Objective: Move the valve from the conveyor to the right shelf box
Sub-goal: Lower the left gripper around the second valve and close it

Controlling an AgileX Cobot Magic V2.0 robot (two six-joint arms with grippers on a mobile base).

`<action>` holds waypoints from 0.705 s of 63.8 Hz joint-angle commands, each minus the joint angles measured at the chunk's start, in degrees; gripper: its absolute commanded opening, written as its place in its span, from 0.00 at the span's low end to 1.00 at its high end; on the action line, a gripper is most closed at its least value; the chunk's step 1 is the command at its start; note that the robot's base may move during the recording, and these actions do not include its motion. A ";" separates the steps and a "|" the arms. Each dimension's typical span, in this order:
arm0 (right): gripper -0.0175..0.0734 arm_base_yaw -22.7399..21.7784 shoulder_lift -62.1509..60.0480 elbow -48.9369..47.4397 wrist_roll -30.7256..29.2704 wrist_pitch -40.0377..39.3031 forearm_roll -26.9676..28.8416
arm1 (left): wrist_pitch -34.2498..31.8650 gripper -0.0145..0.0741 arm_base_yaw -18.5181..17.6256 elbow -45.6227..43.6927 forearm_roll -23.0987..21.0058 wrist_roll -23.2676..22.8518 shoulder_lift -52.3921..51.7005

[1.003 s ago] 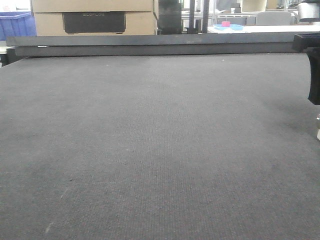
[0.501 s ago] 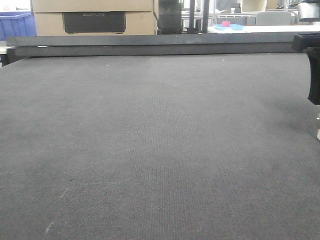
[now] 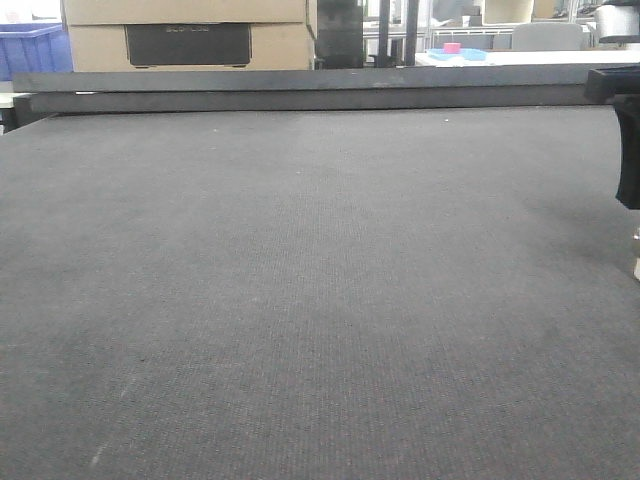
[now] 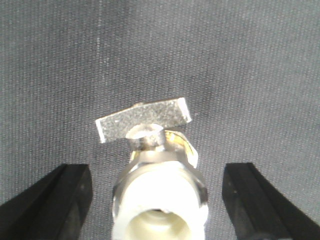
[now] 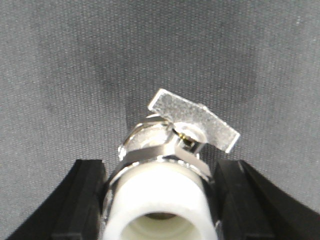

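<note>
The right gripper (image 5: pixel 160 167) has its fingers (image 5: pixel 85 200) clamped on the valve (image 5: pixel 165 150), pressed against both flanks of the chrome body. The valve is over the conveyor (image 3: pixel 300 300), its flat handle (image 5: pixel 195 120) toward 1 o'clock. The left gripper (image 4: pixel 157 172) has its fingers (image 4: pixel 60 200) apart around a second valve (image 4: pixel 157 185), clear of it on both sides.

In the front view the right arm (image 3: pixel 628 150) shows only at the 3 o'clock edge. Past the belt runs the black rail (image 3: pixel 300 95), then a cardboard box (image 3: pixel 180 30) at 11 o'clock.

The likely risk is that the smooth, round body twists or slips in the pinch during the lift. The shelf box is in sight.
</note>
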 commanded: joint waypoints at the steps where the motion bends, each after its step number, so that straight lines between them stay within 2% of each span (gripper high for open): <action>1: 0.06 -0.04 -0.08 0.25 -0.28 -0.43 -0.70 | -0.16 0.65 -0.29 0.07 0.11 -0.06 -0.11; 21: 0.06 -0.04 -0.08 0.25 -0.28 -0.43 -0.70 | -1.43 0.65 -0.29 0.07 0.11 -0.06 -0.11; 28: 0.06 -0.04 -0.08 0.25 -0.28 -0.43 -0.70 | -1.43 0.62 -0.29 0.07 -0.12 -0.06 -0.11; 35: 0.06 -0.04 -0.08 0.25 -0.28 -0.43 -0.70 | -1.29 0.51 -0.29 0.07 -0.23 -0.06 -0.11; 45: 0.06 -0.04 -0.08 0.25 -0.28 -0.43 -0.70 | -1.05 0.22 -0.29 0.07 -0.96 -0.06 -0.11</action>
